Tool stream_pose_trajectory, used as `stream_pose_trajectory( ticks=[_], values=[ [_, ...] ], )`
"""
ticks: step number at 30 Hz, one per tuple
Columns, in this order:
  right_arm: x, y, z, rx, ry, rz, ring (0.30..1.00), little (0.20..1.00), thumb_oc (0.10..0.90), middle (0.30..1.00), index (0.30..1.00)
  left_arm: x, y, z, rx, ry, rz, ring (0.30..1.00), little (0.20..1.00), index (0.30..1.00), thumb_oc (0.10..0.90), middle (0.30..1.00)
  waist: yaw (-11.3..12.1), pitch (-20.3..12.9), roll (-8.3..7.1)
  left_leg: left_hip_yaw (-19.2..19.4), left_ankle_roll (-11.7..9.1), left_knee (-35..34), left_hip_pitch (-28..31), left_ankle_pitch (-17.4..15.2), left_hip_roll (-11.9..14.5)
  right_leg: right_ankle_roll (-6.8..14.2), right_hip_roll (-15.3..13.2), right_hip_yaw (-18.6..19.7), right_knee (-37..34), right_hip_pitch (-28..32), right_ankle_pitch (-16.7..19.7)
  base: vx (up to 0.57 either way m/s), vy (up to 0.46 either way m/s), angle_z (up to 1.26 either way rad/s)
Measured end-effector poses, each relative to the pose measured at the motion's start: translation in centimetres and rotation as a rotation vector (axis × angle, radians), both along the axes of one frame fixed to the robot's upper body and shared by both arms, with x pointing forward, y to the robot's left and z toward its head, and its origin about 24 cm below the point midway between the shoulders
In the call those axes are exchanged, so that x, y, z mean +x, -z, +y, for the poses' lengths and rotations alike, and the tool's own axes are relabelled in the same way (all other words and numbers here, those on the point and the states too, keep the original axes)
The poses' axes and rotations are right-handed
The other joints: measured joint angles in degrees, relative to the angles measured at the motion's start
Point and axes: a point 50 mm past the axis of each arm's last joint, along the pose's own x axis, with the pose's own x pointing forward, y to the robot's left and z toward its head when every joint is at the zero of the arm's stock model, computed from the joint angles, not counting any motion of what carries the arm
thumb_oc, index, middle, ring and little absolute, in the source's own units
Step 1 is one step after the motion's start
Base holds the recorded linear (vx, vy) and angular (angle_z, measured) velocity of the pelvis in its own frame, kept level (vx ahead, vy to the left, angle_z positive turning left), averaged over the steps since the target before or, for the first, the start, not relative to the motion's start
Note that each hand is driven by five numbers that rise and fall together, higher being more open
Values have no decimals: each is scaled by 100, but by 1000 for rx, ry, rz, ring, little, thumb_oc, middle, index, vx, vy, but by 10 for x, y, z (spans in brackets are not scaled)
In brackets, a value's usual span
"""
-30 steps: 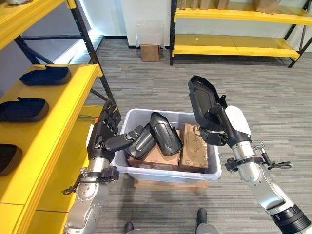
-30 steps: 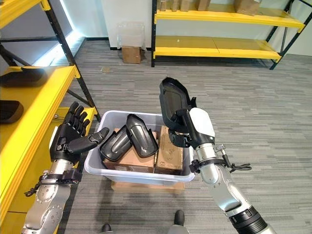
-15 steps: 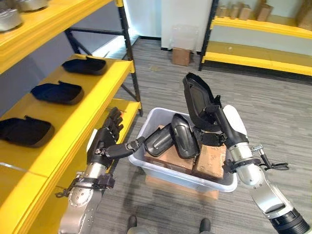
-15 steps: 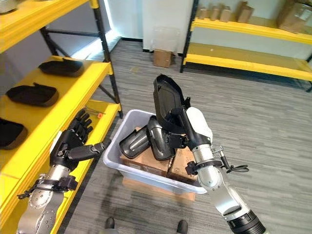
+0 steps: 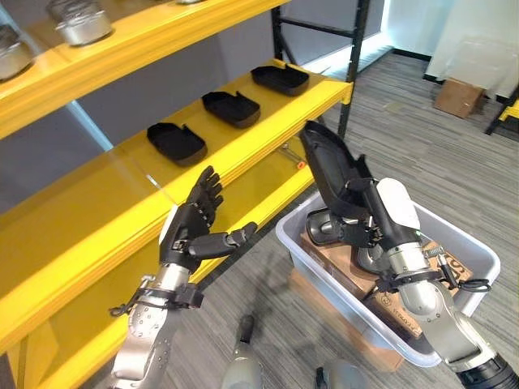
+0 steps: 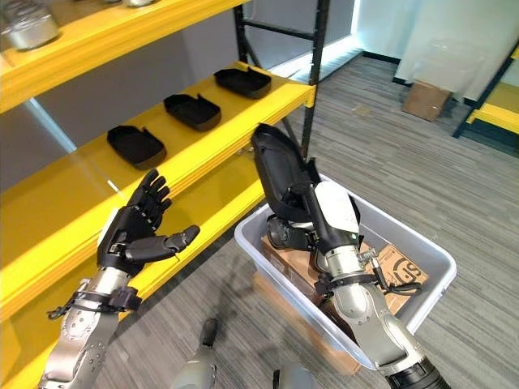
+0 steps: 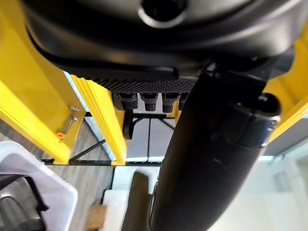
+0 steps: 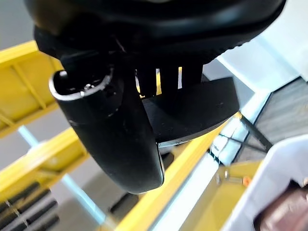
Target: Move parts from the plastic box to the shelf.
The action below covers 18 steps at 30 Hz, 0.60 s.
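Carrying a part over to the shelf

Left hand (image 5: 191,229) spread and empty, right hand (image 5: 366,212) curled round a black part (image 5: 328,168) above the plastic box (image 5: 324,275); next it needs setting by the parts (image 5: 176,143) along the shelf (image 5: 243,146) back edge

A brown cardboard box (image 5: 459,96) stands on the grey striped carpet (image 5: 422,162) by the far wall, and metal pots (image 5: 79,23) sit on the upper yellow ledge.
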Motion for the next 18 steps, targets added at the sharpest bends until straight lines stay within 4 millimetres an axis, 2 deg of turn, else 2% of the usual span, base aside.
stream_pose_trajectory(
  ticks=[1,2,4,5,7,8,9,10,11,12,14,16,18],
  values=[
    [1,-2,-4,1,20,-8,300,300,400,300,300,3,-3,-2,0,12,-14,1000,1000,1000,900,1000,-43,-8,-50,370,-136,170,-33,93,31,-15,-104,-261,-168,52,81,-150,256,142],
    [2,-5,-7,2,34,-21,300,300,400,300,300,6,-6,-3,2,18,-26,1000,1000,1000,900,1000,-35,-12,-87,476,-214,343,79,145,47,-4,-184,-374,-309,92,192,-134,289,100],
    [5,-15,-10,-10,34,-61,300,300,400,300,300,9,-9,-2,9,11,-41,1000,1000,1000,900,1000,-73,-8,-175,502,-239,989,516,156,46,49,-383,-453,-524,201,349,-108,336,66],
    [6,-19,-11,-17,29,-77,300,300,400,300,300,9,-11,-1,18,15,-51,1000,1000,1000,900,1000,-117,-2,-193,472,-248,1075,760,147,63,77,-447,-454,-551,218,373,-103,418,49],
    [6,-25,-15,-33,28,-105,300,300,400,300,300,12,-15,-2,22,30,-72,1000,1000,1000,900,1000,-269,-7,-234,655,-400,1329,1256,86,244,157,-647,-546,-535,242,419,-64,463,51],
    [6,-28,-17,-37,35,-116,300,300,400,300,300,14,-18,-4,25,39,-85,1000,1000,1000,900,1000,-375,-6,-294,758,-432,1327,1392,103,266,202,-790,-577,-521,221,445,39,571,70],
    [7,-33,-23,-42,52,-140,300,300,400,300,300,17,-20,-4,30,49,-94,1000,1000,1000,900,1000,-417,-40,-280,830,-471,1079,1688,129,219,370,-985,-558,-492,180,543,78,450,68],
    [6,-36,-26,-36,71,-161,300,300,400,300,300,18,-23,-5,31,54,-106,1000,1000,1000,900,1000,-476,-74,-213,834,-475,710,1767,218,166,493,-1056,-566,-528,155,614,126,427,59],
    [7,-37,-27,-20,87,-168,300,300,400,300,300,18,-24,-5,32,57,-115,1000,1000,1000,900,1000,-499,-84,-175,854,-634,412,1868,195,68,615,-1132,-580,-584,155,683,134,368,68],
    [6,-32,-22,20,86,-162,300,300,400,300,300,16,-21,-3,33,40,-101,1000,1000,1000,900,1000,-437,-89,-215,800,-797,275,1881,250,-201,797,-1328,-552,-985,307,1068,146,356,51],
    [6,-26,-14,58,73,-149,300,300,400,300,300,11,-14,4,33,9,-74,1000,1000,1000,900,1000,-226,-123,-157,799,-775,220,1900,237,-364,825,-1387,-565,-1641,600,1631,88,210,27],
    [6,-22,-4,45,45,-143,300,300,400,300,300,6,-13,20,46,-55,-65,1000,1000,1000,900,1000,39,-137,-174,789,-672,97,1971,234,-505,887,-1451,-575,-2123,831,2102,52,109,17],
    [5,-19,1,48,16,-129,300,300,400,300,300,1,-14,37,70,-123,-59,1000,1000,1000,900,1000,244,-164,-221,705,-586,96,1951,231,-535,1035,-1417,-576,-2447,984,2304,57,99,22]
  ],
)
